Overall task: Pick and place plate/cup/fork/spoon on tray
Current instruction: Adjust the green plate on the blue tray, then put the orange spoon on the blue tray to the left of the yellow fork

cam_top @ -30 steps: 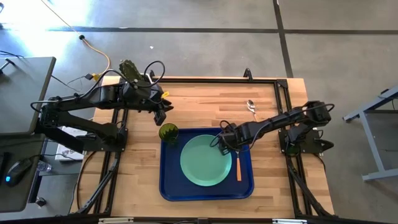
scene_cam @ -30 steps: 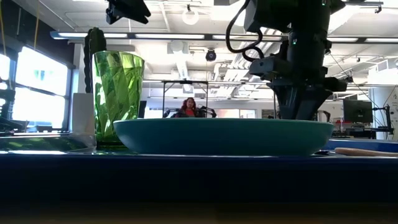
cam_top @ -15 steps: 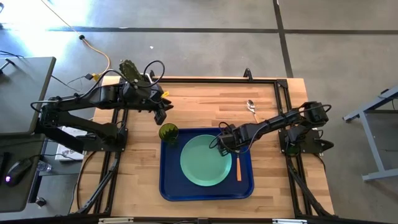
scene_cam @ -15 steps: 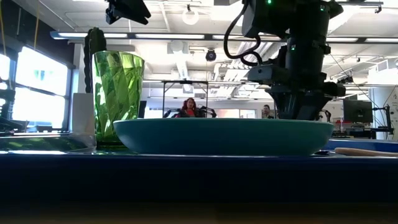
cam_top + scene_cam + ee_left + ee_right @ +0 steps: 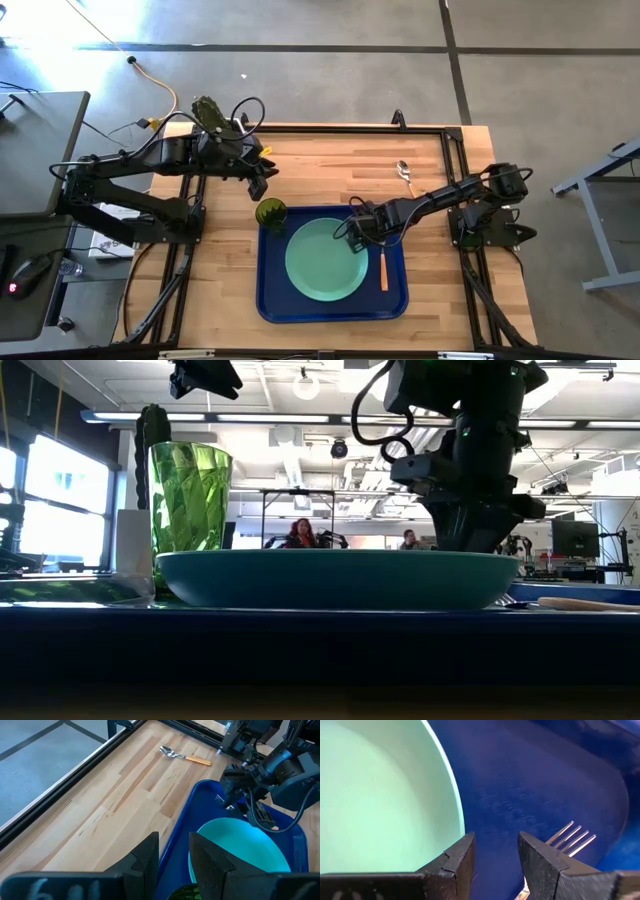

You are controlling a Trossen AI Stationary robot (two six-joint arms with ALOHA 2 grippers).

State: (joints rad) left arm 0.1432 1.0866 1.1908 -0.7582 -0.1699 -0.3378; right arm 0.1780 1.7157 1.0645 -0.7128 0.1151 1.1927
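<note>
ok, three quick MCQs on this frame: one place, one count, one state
1. Where is the spoon?
A. on the bare table, outside the tray
B. on the plate
C. in the cup

2. How many task items are on the tray?
A. one
B. three
C. four

3. The right gripper is:
A. shut on the fork
B. open, holding nothing
C. shut on the cup

Answers:
1 A, it lies on wood beyond the tray.
2 B, plate, cup, fork.
3 B, nothing sits between its fingers.
</note>
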